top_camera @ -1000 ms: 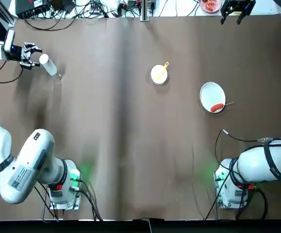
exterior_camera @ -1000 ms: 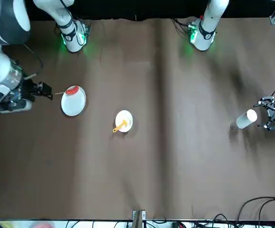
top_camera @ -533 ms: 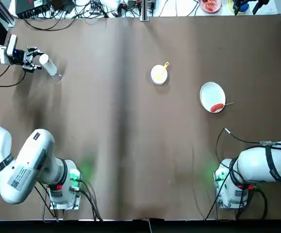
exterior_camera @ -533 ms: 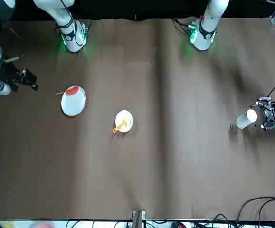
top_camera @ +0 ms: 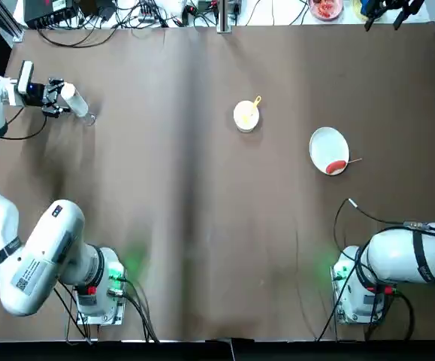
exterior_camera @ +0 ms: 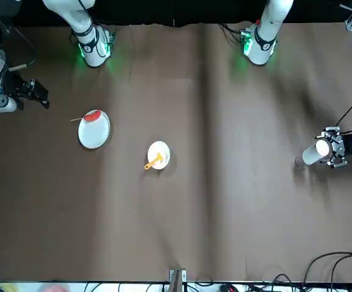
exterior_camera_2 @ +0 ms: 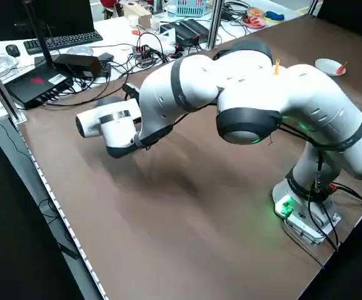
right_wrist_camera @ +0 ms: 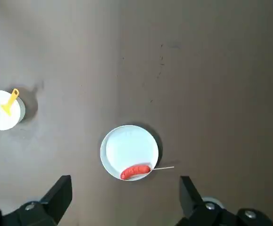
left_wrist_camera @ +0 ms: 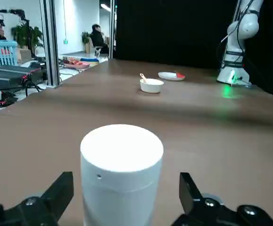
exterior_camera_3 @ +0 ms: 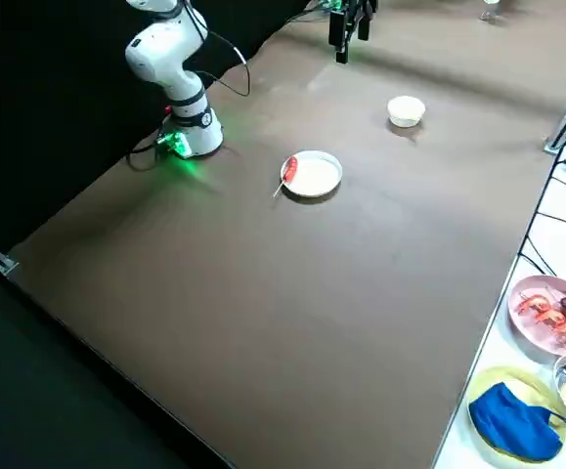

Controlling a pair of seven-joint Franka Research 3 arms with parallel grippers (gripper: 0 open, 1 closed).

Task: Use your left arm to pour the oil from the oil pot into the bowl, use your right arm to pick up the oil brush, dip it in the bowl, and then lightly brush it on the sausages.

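White-capped oil pot (top_camera: 74,101) now between left tool (top_camera: 54,98) fingers.

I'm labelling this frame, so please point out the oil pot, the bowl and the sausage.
oil pot (left_wrist_camera: 121,146): left wrist view, white cap.
bowl (top_camera: 244,116): top view, pale inside.
sausage (right_wrist_camera: 135,172): right wrist view, red middle.

We see open brown table (top_camera: 202,210) between the oil pot (top_camera: 74,100) and the bowl (top_camera: 246,116); only the bowl and plate (top_camera: 327,144) (2 low obstacles) stand mid-table, slightly apart.
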